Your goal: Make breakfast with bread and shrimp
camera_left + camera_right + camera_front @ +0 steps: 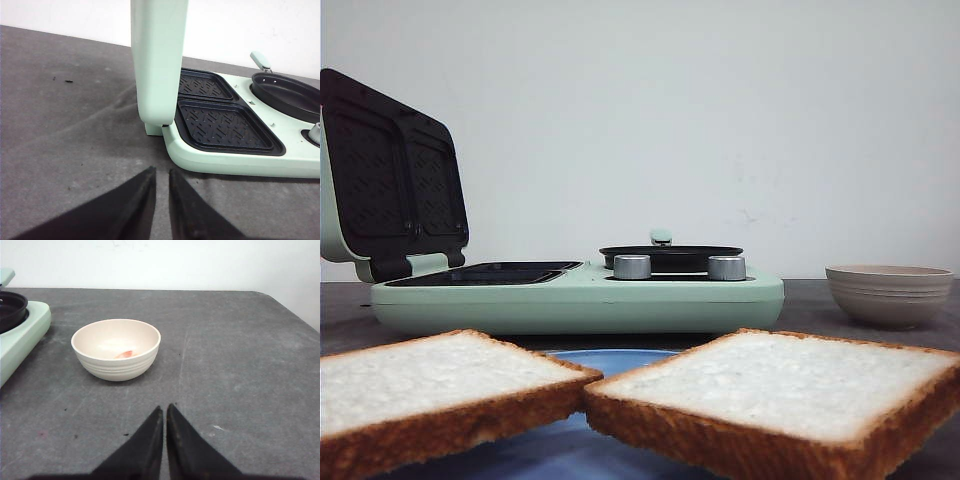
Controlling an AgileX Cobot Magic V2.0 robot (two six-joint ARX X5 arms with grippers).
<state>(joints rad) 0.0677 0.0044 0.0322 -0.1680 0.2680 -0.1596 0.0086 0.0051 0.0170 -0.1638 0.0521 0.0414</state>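
Note:
Two slices of bread, one on the left (430,385) and one on the right (780,385), lie close to the front camera on a blue plate (610,360). A beige ribbed bowl (116,349) holds an orange-red piece of shrimp (125,354); the bowl (888,294) stands right of the sandwich maker. My right gripper (164,406) hovers shut and holding nothing over the table, short of the bowl. Near the corner of the sandwich maker (220,160), my left gripper (161,170) is shut on nothing, with only a thin slit between its fingers. Neither gripper shows in the front view.
The mint-green sandwich maker (580,300) has its lid (390,180) raised upright, baring two bare dark ribbed plates (222,125). A small black pan (290,95) sits on its right half behind two silver knobs (632,266). The grey table's right edge (300,315) is near.

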